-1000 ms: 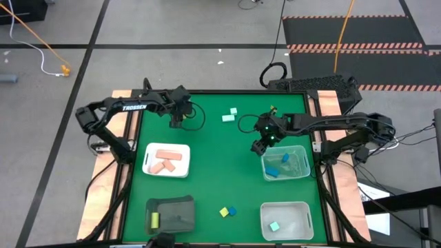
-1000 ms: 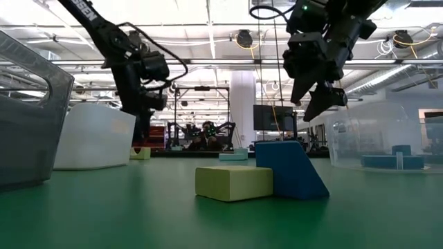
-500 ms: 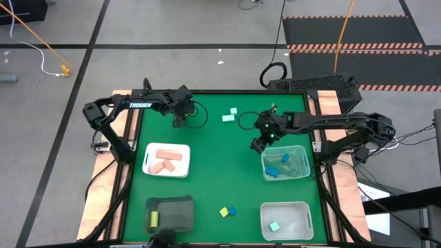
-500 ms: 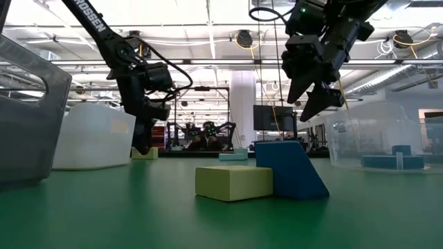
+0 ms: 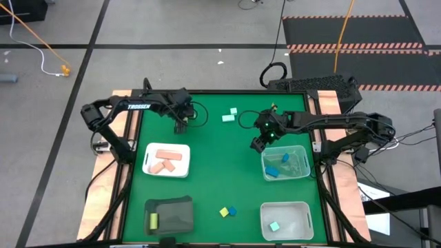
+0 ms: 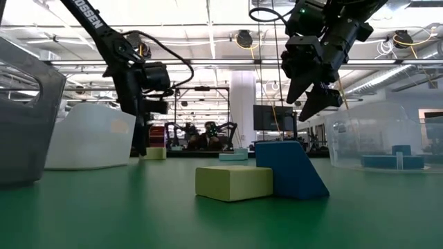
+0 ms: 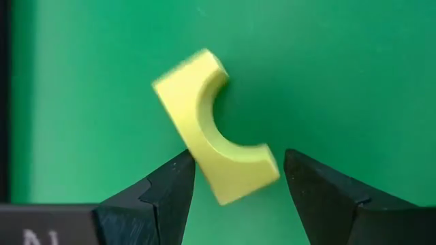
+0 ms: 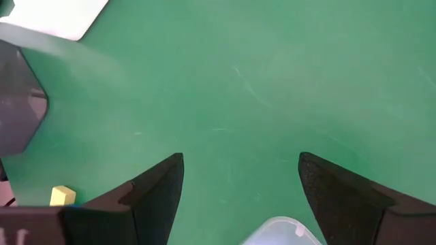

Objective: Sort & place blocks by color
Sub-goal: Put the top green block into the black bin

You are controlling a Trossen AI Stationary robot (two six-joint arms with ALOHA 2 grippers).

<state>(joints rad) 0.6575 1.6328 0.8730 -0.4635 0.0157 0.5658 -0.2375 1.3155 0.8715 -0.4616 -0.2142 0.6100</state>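
Left claw (image 5: 181, 124) at the far left part of the green bench (image 5: 220, 165), low over a yellow arch block (image 7: 212, 129). Fingers spread, released, nothing gripped. In the left wrist view, block between and just ahead of the 2 dark fingers (image 7: 160, 194), flat on the bench, long axis slanted across the gap, not square to it. One end close to a finger, possibly touching; cannot tell. Curved cut-out toward the other finger.

Judgement: step in hand is the pick of this yellow block. Coming move turns on that slant: a small wrist rotation or a short advance likely needed before closing, otherwise risk of the block pivoting or squirting out.

Likely destination: dark tray (image 5: 170, 213) at the near left, already holding 1 yellow piece. Left arm clearly the nearer for this block.

Right claw (image 5: 256, 144) raised above the bench, just beside the far edge of the clear bin (image 5: 285, 163) with blue pieces. Fingers apart, empty.

Remaining loose: 2 mint blocks (image 5: 229, 115) at the far middle, 1 yellow block (image 6: 234, 182) and 1 blue block (image 6: 291, 170) touching at the near middle. Pink pieces on the white tray (image 5: 166, 160).
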